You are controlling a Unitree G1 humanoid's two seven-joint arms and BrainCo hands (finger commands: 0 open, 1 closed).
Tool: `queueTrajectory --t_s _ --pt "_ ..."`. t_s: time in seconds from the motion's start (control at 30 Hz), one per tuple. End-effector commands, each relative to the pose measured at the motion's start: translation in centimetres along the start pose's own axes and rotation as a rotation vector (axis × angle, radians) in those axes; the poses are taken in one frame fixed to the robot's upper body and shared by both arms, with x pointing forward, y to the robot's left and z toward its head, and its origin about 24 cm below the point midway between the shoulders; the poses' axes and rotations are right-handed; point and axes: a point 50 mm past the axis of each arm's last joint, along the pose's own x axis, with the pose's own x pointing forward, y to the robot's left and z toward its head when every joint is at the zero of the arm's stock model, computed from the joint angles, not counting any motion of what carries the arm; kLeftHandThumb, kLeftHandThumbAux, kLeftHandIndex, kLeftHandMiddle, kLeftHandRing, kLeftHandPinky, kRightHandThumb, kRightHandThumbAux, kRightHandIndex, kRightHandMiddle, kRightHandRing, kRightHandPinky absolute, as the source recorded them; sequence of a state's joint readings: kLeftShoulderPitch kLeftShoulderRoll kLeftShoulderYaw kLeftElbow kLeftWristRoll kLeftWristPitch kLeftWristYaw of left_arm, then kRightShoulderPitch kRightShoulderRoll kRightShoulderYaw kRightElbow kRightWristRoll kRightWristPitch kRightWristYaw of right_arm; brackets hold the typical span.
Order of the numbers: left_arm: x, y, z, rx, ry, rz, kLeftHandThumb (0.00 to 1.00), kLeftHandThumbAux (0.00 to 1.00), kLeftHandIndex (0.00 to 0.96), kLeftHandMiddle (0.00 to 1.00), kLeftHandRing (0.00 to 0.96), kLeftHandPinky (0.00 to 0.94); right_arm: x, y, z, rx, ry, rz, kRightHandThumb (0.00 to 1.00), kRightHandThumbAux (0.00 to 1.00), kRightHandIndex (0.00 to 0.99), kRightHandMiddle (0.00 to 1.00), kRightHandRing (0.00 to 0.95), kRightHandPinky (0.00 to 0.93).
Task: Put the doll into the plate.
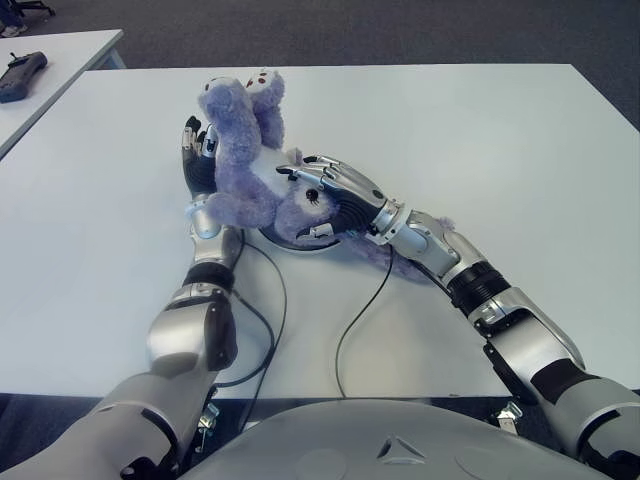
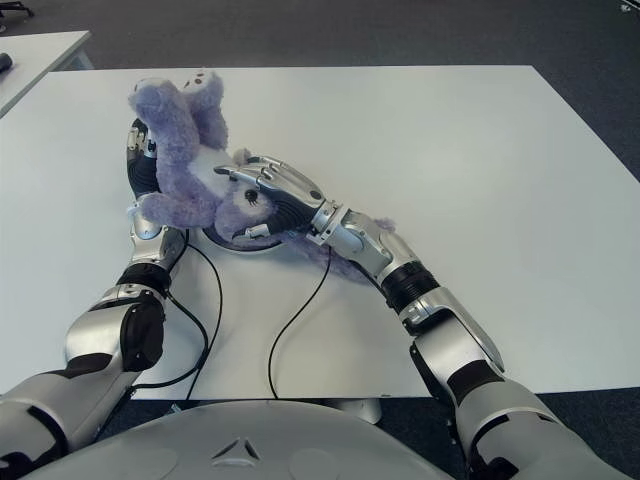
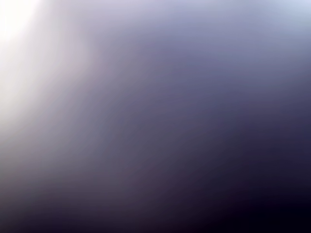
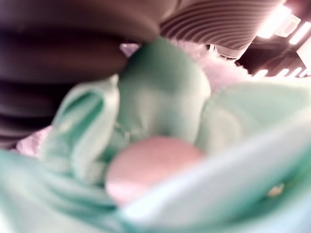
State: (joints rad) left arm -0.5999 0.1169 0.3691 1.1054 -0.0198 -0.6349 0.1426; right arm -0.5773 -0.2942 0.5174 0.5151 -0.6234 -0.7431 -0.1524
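Observation:
A purple plush doll point(image 1: 245, 150) is held between my two hands over a small plate point(image 1: 300, 246), of which only the near rim shows beneath it. The doll's feet point up and away, and its head is low by the plate. My right hand point(image 1: 335, 195) comes in from the right with its fingers curled over the doll's head. My left hand point(image 1: 195, 150) stands upright against the doll's left side, fingers bent and pointing up. The right wrist view shows green and pink parts of the doll point(image 4: 160, 107) close up. Purple blur fills the left wrist view.
The white table point(image 1: 500, 150) stretches wide to the right and far side. Two black cables point(image 1: 350, 330) run from the hands toward the near edge. A second table at the far left carries a black controller point(image 1: 20, 75).

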Motion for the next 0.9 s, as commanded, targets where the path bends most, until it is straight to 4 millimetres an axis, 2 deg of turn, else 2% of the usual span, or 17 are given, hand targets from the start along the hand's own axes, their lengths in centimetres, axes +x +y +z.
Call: queueTrajectory --t_s 0.03,0.57,0.9 --pt "-13.1 2.0 -11.3 -0.029 0.513 0.084 0.000 0.387 0.008 0.000 0.000 0.000 -0.2 -1.2 0.2 -0.027 -0.030 -0.008 0.132 0.360 0.000 0.000 0.000 0.000" --pt "-13.1 1.9 -11.3 -0.022 0.515 0.089 0.000 0.386 0.005 0.000 0.000 0.000 -0.4 -3.2 0.8 -0.034 -0.071 -0.161 0.144 0.394 0.000 0.000 0.000 0.000" --pt "-12.9 1.9 -11.3 0.014 0.524 0.082 0.000 0.401 0.000 0.000 0.000 0.000 -0.4 -4.3 0.2 0.010 -0.073 -0.252 0.131 0.414 0.000 0.000 0.000 0.000"
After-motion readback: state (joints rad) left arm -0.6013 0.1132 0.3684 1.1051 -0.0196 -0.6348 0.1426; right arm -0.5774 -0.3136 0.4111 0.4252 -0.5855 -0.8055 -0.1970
